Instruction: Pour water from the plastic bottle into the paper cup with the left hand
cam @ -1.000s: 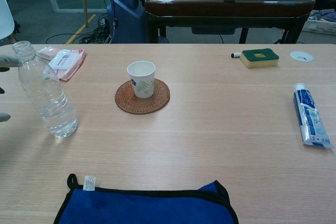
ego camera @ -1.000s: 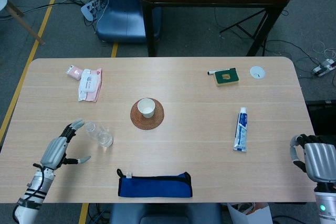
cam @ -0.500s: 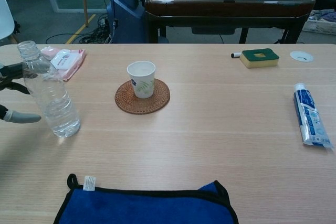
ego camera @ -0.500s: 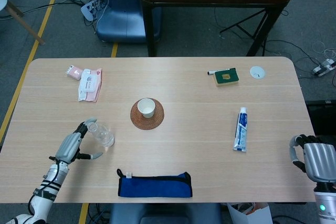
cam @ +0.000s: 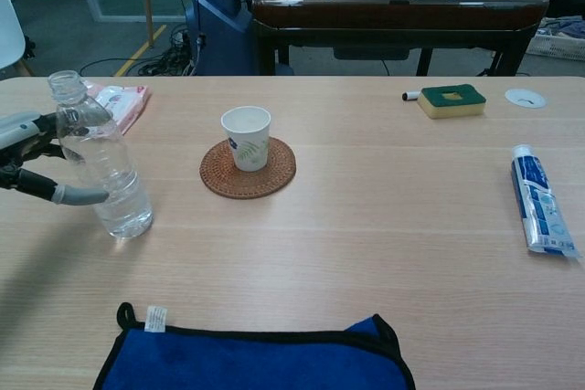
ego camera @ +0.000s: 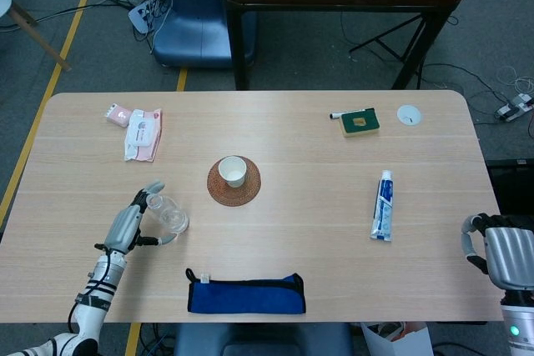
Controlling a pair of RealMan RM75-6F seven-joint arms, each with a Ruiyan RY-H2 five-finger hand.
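The clear plastic bottle point(cam: 102, 171) stands on the table's left side with a little water in its base, and shows from above as bottle point(ego camera: 171, 217). My left hand point(ego camera: 129, 227) is against its left side, fingers spread. Its thumb point(cam: 80, 195) reaches across the front and the other fingers point(cam: 27, 125) lie behind, not wrapped tight. The white paper cup point(cam: 247, 136) sits upright on a round woven coaster point(cam: 274, 175), a short way right of the bottle; the head view also has the cup point(ego camera: 233, 171). My right hand point(ego camera: 501, 252) rests off the table's right front corner, fingers curled, holding nothing.
A blue cloth point(cam: 256, 353) lies along the front edge. Pink tissue packs point(ego camera: 142, 132) are at the back left. A toothpaste tube point(ego camera: 382, 206) lies on the right. A green sponge point(ego camera: 360, 122), a marker and a small white disc point(ego camera: 408, 114) sit at the back right.
My left hand has moved right and closed in around the bottle. The bottle has slid a little to the right along the table. The right hand has not moved.
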